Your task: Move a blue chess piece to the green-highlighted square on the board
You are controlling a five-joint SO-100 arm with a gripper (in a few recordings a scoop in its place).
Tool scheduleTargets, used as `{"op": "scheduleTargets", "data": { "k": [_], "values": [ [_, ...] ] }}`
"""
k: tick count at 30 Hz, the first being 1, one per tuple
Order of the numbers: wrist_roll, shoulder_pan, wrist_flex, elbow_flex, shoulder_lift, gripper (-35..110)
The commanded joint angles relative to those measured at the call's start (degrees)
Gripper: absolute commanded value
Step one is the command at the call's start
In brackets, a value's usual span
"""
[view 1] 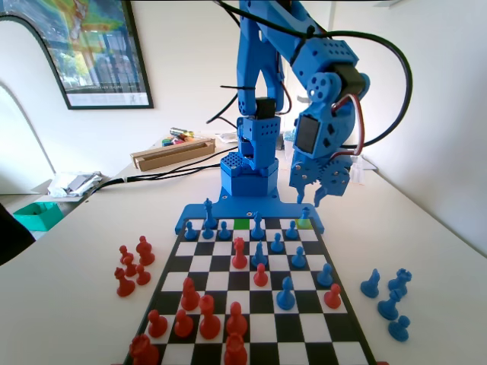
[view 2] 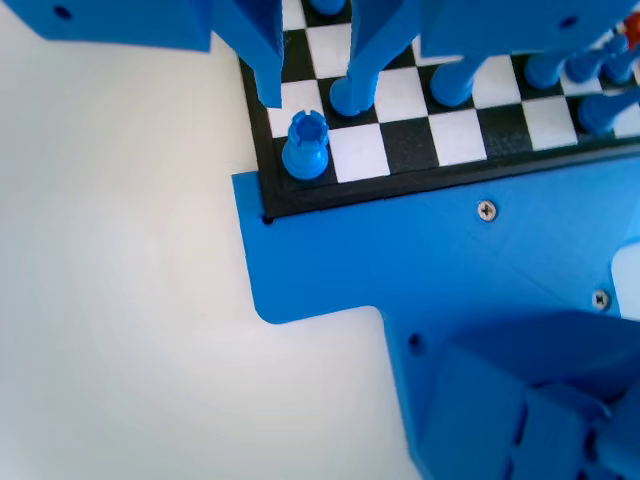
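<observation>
Wrist view looks down at a corner of the board (view 2: 470, 172). Two blue jaws hang from the top edge, with a gap between them. The gripper (view 2: 315, 85) looks open and holds nothing. A blue rook (view 2: 306, 146) stands on the black corner square, just below the left jaw. A small blue chess piece (view 2: 348, 97) stands beside the right jaw, but the jaw hides its top, so I cannot tell if it is a pawn. More blue pieces stand to the right, cut off at the top.

Fixed view shows the blue arm bent over at the far end of the board (view 1: 251, 304). Its gripper (view 1: 314, 196) hangs above the far right corner. The jaws point down and show a gap between them here. The green-highlighted square (view 1: 242, 223) is in the far row, near the middle, with blue pieces on both sides. A duller yellow-green square (view 1: 303, 223) sits under the gripper, partly hidden by a blue piece. Red pieces stand on the near side.
</observation>
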Motion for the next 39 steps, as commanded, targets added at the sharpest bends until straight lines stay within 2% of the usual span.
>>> {"op": "scheduleTargets", "data": {
  "k": [1, 11, 19, 39],
  "values": [
    [-2.6, -1.9, 0.0, -2.6, -0.1, 13],
    [-3.8, -3.1, -2.2, -3.0, -2.3, 13],
    [-4.1, -2.9, 0.0, -2.8, -2.2, 13],
    [-4.8, -0.5, -5.9, 0.4, -6.1, 12]
  ]
}}
